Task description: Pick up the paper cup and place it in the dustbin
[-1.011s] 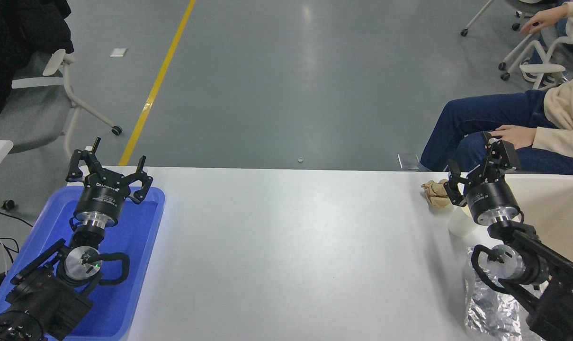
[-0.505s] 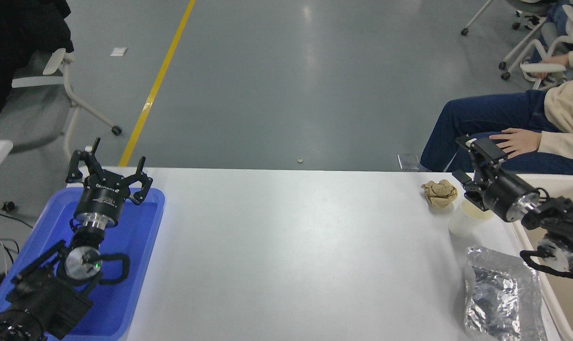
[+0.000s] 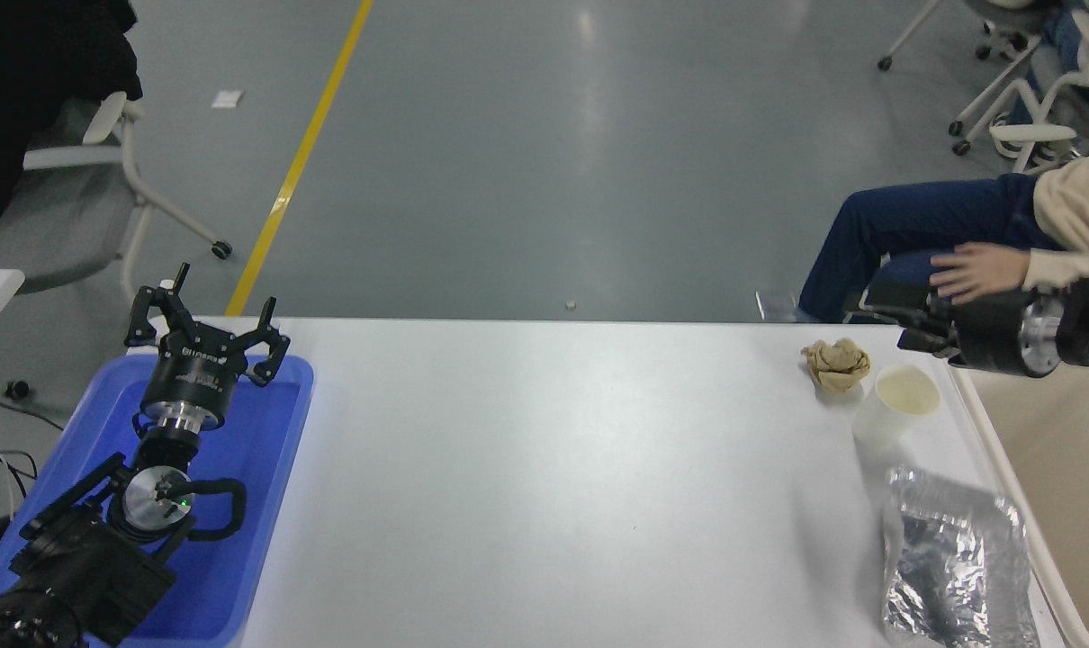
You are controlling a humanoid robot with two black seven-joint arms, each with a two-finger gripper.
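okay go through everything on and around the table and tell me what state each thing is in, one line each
paper cup: upright on the table, open end up, not gripped
brown paper ball: crumpled, beside the cup
silver foil bag: crinkled, lying flat
dustbin: open-topped, nothing seen inside
blue tray: under the parked left arm
left gripper: open, holding nothing
right gripper: turned sideways, open or shut unclear

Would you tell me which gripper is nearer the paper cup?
The right gripper, just beyond the paper cup to its right. The left gripper sits far across the table over the blue tray.
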